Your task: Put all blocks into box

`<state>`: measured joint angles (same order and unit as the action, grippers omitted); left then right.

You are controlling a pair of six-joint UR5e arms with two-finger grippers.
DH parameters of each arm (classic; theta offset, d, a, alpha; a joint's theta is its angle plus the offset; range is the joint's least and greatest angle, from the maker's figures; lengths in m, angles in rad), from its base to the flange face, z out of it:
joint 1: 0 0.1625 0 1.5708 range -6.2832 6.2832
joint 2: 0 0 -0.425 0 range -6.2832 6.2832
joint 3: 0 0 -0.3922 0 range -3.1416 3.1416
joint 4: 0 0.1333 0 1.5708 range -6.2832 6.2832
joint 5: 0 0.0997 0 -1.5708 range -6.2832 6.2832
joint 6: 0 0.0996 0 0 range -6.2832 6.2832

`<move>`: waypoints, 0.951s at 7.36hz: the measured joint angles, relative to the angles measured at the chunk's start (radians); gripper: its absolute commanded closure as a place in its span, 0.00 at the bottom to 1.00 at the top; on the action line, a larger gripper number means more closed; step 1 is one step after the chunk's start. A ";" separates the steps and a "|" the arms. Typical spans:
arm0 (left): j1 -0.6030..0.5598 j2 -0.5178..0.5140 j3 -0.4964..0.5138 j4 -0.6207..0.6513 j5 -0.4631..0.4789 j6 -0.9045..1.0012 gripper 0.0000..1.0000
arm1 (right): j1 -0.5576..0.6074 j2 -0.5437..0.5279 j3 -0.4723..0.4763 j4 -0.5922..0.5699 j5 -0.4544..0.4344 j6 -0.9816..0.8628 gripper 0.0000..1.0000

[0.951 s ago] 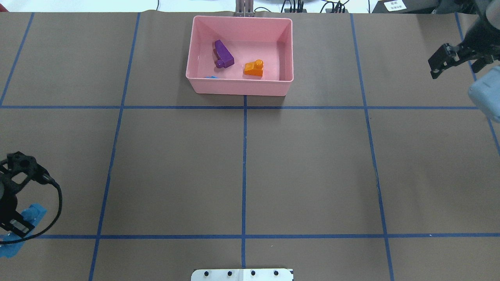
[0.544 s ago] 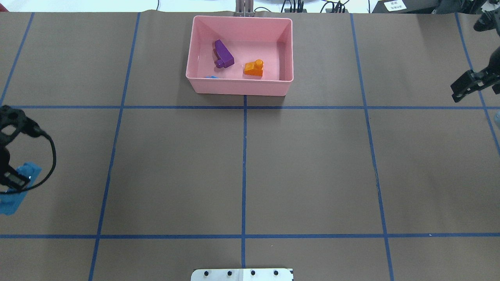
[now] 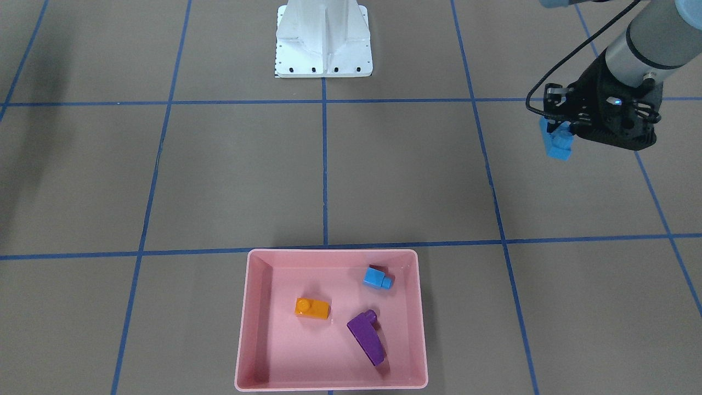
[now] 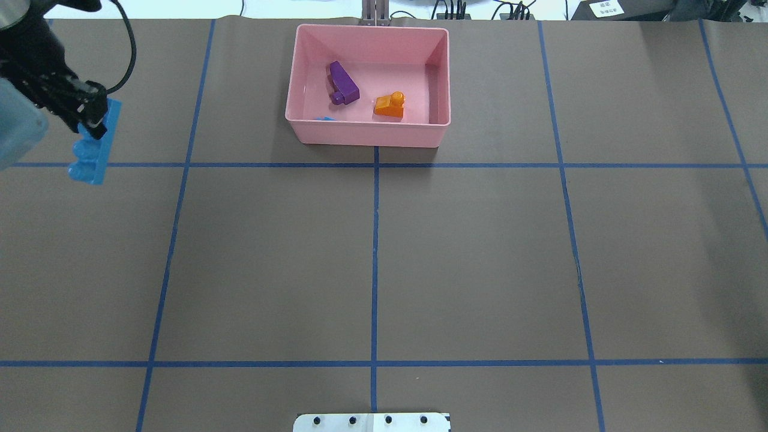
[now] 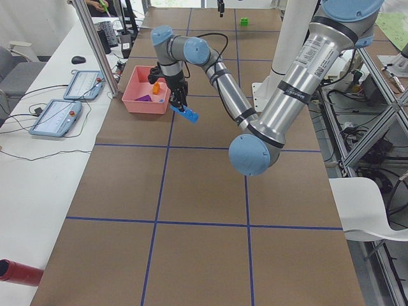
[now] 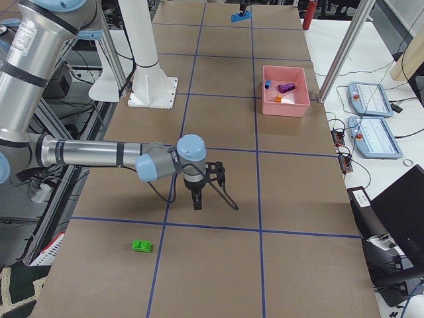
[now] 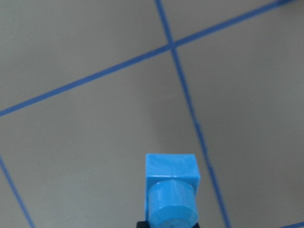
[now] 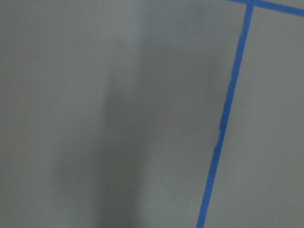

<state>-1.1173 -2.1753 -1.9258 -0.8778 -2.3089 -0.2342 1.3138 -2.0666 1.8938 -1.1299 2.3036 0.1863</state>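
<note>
The pink box (image 4: 367, 131) stands at the table's far middle. In it lie the purple sloped block (image 4: 343, 83), the orange sloped block (image 4: 390, 105) and the small blue cube (image 3: 377, 277). My left gripper (image 4: 90, 117) is shut on the long blue bar (image 4: 95, 147) and holds it above the table, far left of the box; the bar shows end-on in the left wrist view (image 7: 171, 190). The green block (image 6: 141, 246) lies on the table at my right end. My right gripper (image 6: 197, 197) points down above the table beyond the green block; I cannot tell whether it is open.
The white metal base (image 3: 323, 38) stands at the table's near edge, its front plate (image 4: 372, 422) showing in the overhead view. Blue tape lines cross the brown table. A red cylinder (image 6: 307, 13) stands at the far end in the exterior right view.
My left gripper has carried the blue bar from the near left of the table to the far left. My right gripper has moved out of the overhead view at the right.
</note>
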 measured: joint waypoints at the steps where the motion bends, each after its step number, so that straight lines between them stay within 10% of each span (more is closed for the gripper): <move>1: -0.004 -0.094 0.074 -0.042 -0.012 -0.097 1.00 | 0.021 -0.053 -0.055 0.091 0.008 -0.018 0.00; 7: 0.050 -0.359 0.505 -0.531 -0.084 -0.574 1.00 | 0.041 -0.193 -0.326 0.453 0.021 -0.014 0.00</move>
<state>-1.0669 -2.5346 -1.4212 -1.4086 -2.3928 -0.8083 1.3547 -2.2592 1.5677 -0.6771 2.3246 0.1719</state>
